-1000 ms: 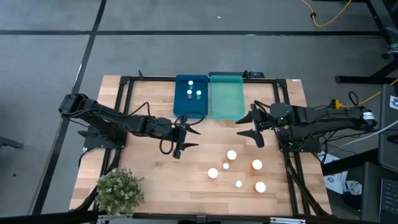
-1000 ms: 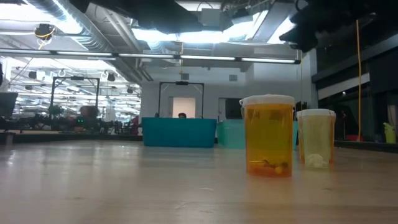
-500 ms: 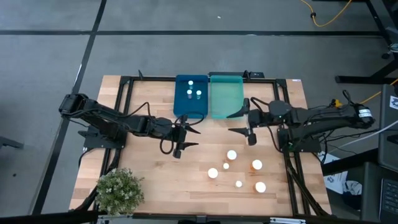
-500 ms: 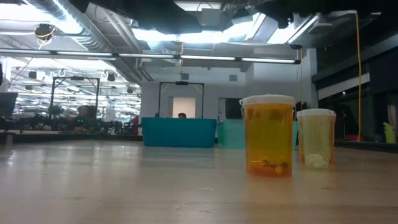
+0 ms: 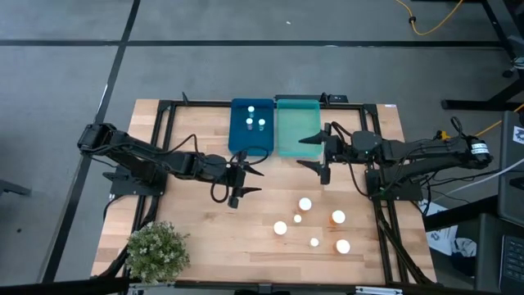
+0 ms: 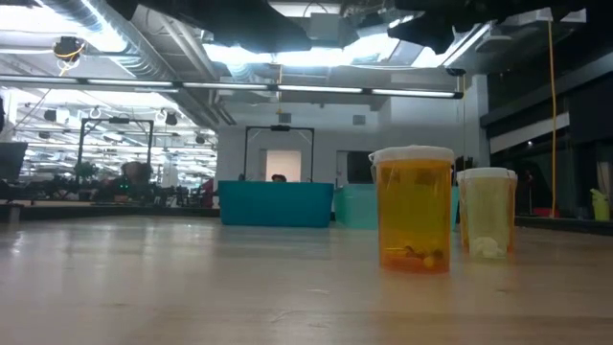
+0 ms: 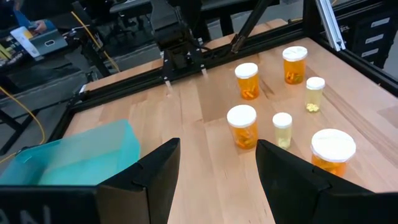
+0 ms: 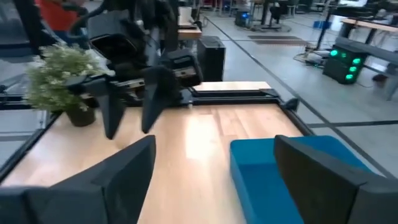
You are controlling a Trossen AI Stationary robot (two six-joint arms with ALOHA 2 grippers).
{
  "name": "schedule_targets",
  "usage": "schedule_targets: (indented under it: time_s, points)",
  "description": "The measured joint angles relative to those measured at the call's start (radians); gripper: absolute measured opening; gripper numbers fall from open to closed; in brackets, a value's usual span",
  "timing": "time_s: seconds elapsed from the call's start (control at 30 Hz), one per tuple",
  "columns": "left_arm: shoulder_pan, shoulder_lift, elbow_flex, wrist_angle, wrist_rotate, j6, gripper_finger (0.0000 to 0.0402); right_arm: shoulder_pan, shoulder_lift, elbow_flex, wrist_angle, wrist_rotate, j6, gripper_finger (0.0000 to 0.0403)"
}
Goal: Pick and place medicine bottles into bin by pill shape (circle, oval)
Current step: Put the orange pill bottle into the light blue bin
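Several white-capped medicine bottles stand upright on the wooden table, near its front right. In the left wrist view they show amber and pale. Three more bottles stand in the blue bin. The teal bin sits beside it. My left gripper hovers open left of the bottles, with nothing between its fingers. My right gripper hangs open over the teal bin's near edge and holds nothing.
A potted plant stands at the front left corner. A black metal frame runs along the table's edges. In the low view an amber bottle and a pale bottle stand close to the camera.
My right gripper has moved toward the table's left edge, from beside the teal bin to over its near edge. It has also rolled and tipped up toward level. My left gripper and the bottles have kept still.
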Motion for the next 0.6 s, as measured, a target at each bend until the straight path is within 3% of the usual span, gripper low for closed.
schedule_targets:
  time_s: [0.23,0.43,0.6]
  points:
    - [0.001,0.0,0.0,0.0,0.0,0.0,0.0202,-0.001,0.0,0.0,0.039,-0.061,0.066,0.0327]
    - [0.001,0.0,0.0,-0.001,0.0,0.0,0.0202,0.0,-0.005,0.002,0.016,-0.263,0.112,0.0327]
    - [0.001,0.0,0.0,-0.001,0.0,0.0,0.0202,0.024,-0.035,0.08,-0.171,-0.369,0.113,0.0327]
